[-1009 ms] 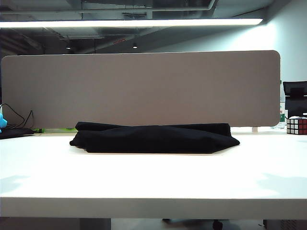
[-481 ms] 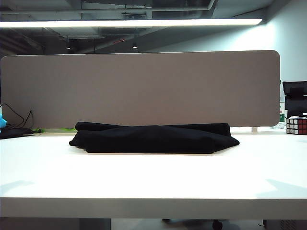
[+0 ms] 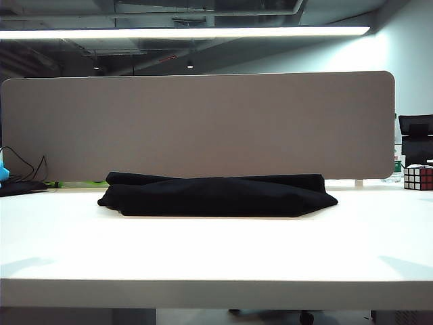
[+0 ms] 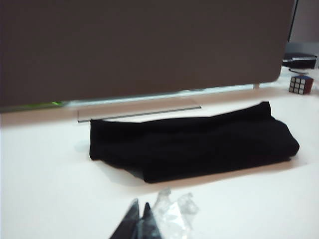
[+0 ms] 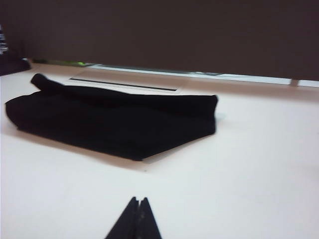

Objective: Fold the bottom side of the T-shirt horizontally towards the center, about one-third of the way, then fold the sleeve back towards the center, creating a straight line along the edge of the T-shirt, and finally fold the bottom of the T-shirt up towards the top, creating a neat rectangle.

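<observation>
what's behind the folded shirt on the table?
Behind the T-shirt: a grey divider panel along the table's far edge and a cable slot. The shirt covers the table under it. Left gripper and right gripper sit shut, well short of it.

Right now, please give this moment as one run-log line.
T-shirt: folded on table | left gripper: shut on clear plastic, short of shirt | right gripper: shut, empty, short of shirt

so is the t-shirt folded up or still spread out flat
Folded. The T-shirt lies as a compact, layered black bundle on the table. The left gripper and right gripper are both shut and apart from it.
</observation>
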`<state>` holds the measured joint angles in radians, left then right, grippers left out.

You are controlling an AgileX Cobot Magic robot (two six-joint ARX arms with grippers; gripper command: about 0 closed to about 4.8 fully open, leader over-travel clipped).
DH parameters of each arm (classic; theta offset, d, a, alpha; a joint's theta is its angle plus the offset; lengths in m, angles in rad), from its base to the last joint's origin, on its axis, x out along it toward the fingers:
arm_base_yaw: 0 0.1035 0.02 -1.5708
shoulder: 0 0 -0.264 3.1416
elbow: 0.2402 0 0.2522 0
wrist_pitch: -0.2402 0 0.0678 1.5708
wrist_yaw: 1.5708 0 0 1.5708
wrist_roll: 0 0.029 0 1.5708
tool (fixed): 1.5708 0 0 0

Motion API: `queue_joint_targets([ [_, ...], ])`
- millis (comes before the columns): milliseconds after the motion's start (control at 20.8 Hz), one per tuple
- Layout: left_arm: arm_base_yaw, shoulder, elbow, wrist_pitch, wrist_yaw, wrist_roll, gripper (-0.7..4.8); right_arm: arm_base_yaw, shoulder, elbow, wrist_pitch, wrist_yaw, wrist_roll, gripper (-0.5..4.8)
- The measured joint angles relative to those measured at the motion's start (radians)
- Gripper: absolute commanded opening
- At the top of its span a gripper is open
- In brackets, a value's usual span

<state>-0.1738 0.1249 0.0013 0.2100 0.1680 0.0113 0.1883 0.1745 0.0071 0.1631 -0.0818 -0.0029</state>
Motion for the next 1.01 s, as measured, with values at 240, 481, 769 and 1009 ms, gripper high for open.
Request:
queue_joint_targets([
  [240, 0.0, -0.123, 0.001, -0.153, -0.073, 0.0, -0.06, -0.077, -0.172, 0.0, -0.095, 0.05, -0.013, -0.08],
  [481, 0.054, -0.123, 0.0, -0.15, 0.032, -0.001, -0.06, -0.116, -0.173, 0.0, -0.128, -0.025, -0.008, -0.07],
  [769, 0.06, -0.123, 0.0, -0.167, 0.069, -0.004, -0.05, -0.121, -0.173, 0.0, -0.129, -0.043, -0.008, -0.05],
  [1009, 0.06, -0.123, 0.0, -0.228, 0.119, -0.009, -0.05, -0.122, -0.173, 0.0, -0.129, -0.05, -0.008, -0.05],
])
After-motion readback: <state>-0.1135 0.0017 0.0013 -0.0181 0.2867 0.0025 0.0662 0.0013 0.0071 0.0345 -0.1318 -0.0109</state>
